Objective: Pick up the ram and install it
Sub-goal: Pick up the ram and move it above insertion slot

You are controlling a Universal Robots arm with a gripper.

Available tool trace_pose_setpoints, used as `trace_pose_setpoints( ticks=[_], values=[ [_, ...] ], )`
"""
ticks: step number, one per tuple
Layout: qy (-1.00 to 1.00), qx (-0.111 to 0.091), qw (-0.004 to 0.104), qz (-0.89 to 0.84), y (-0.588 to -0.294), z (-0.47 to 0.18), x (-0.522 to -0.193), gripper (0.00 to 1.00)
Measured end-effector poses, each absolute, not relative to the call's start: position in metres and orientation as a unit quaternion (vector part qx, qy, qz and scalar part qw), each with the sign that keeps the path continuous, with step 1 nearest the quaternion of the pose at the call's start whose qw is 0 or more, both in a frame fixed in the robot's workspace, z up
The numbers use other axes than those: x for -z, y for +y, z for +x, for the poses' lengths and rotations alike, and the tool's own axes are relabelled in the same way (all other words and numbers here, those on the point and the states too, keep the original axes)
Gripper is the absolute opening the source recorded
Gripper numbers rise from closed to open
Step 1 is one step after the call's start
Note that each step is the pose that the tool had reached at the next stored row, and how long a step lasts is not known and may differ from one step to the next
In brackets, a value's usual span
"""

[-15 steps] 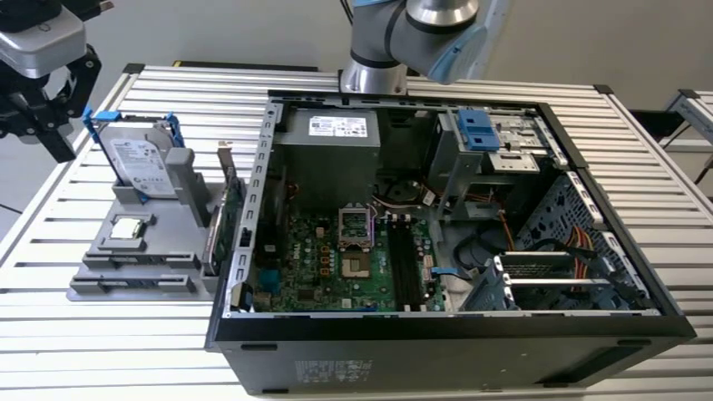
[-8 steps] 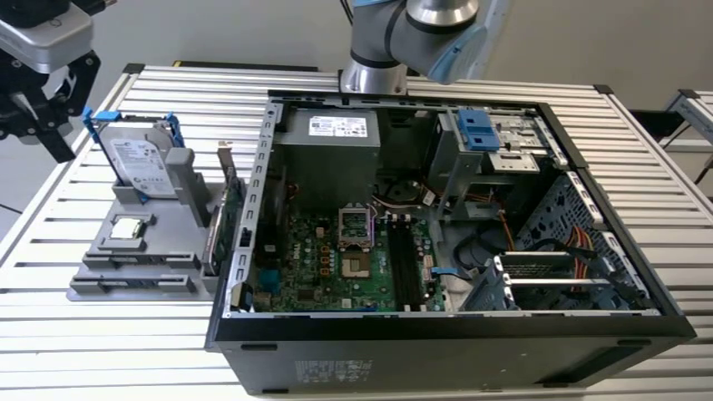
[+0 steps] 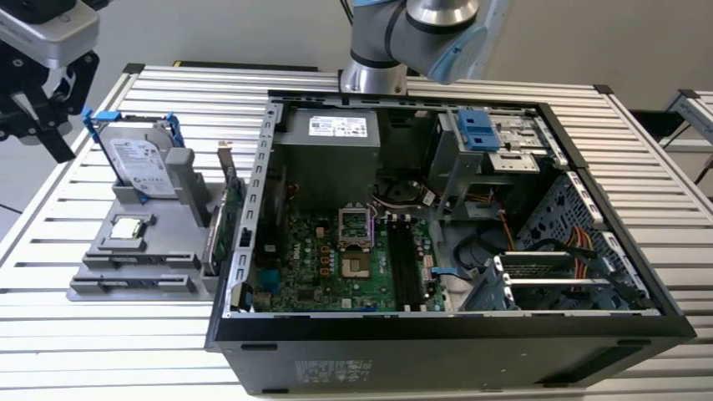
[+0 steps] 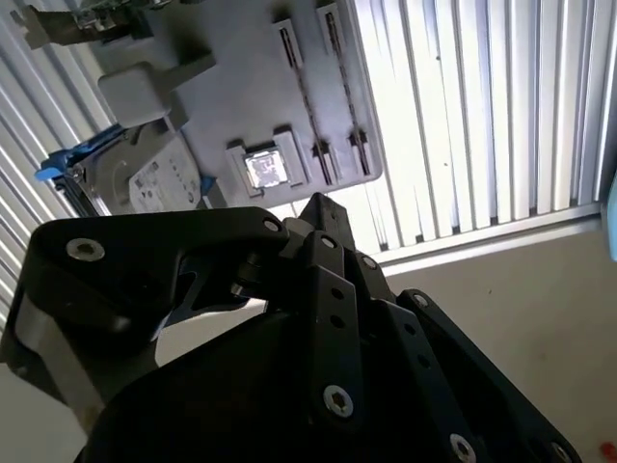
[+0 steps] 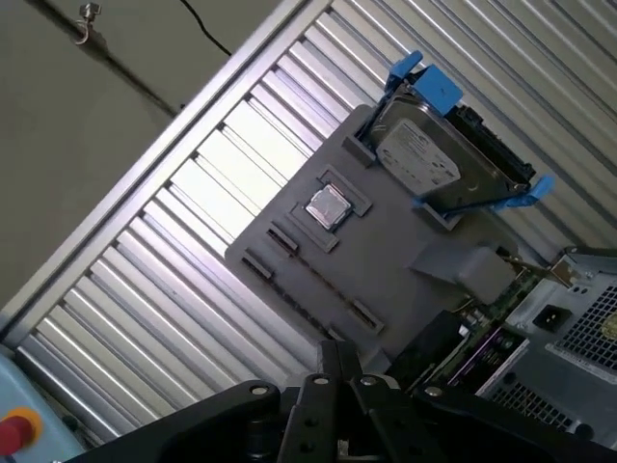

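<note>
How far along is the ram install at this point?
Done: nothing I can confirm; the case lies open. In hand: nothing visible; the hand hangs near the tray beside the case. Left: the pick and the seating, it seems; whether the ram sits in the tray's slots is too fine to tell.

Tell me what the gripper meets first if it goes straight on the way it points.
Probably the gray fixture tray, at its edge by the narrow slots: the gripper lines up there in both wrist views. Depth is unclear; the slatted table beside it is possible.
</note>
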State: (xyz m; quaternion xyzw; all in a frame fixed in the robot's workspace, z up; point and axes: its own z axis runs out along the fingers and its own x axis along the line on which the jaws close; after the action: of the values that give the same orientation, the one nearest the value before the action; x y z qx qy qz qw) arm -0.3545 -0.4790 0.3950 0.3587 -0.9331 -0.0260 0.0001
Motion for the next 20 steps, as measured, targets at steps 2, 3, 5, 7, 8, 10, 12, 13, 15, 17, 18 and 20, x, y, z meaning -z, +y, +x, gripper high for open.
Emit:
trace_pose_setpoints(
  ticks=[2,3,5,7,8,10,12,13,15,17,18,20],
  values=[
    [-0.930,0.026,0.000,0.367,-0.4790,-0.3546,-0.3950,0.00],
    [-0.928,0.026,0.001,0.371,-0.4790,-0.3545,-0.3950,0.00],
    [-0.925,0.026,0.001,0.380,-0.4790,-0.3546,-0.3949,0.00],
    [-0.921,0.026,0.001,0.388,-0.4790,-0.3545,-0.3950,0.00],
    [-0.920,0.026,0.001,0.392,-0.4790,-0.3545,-0.3950,0.00],
    [-0.917,0.026,0.001,0.399,-0.4790,-0.3545,-0.3950,0.00],
    [-0.913,0.026,0.002,0.407,-0.4790,-0.3545,-0.3950,0.00],
    [-0.912,0.026,0.002,0.410,-0.4790,-0.3545,-0.3950,0.00],
    [-0.908,0.026,0.002,0.418,-0.4790,-0.3545,-0.3950,0.00],
    [-0.905,0.026,0.002,0.425,-0.4790,-0.3545,-0.3950,0.00],
    [-0.903,0.026,0.002,0.428,-0.4790,-0.3545,-0.3950,0.00],
    [-0.900,0.026,0.002,0.435,-0.4790,-0.3545,-0.3950,0.00]
  ],
)
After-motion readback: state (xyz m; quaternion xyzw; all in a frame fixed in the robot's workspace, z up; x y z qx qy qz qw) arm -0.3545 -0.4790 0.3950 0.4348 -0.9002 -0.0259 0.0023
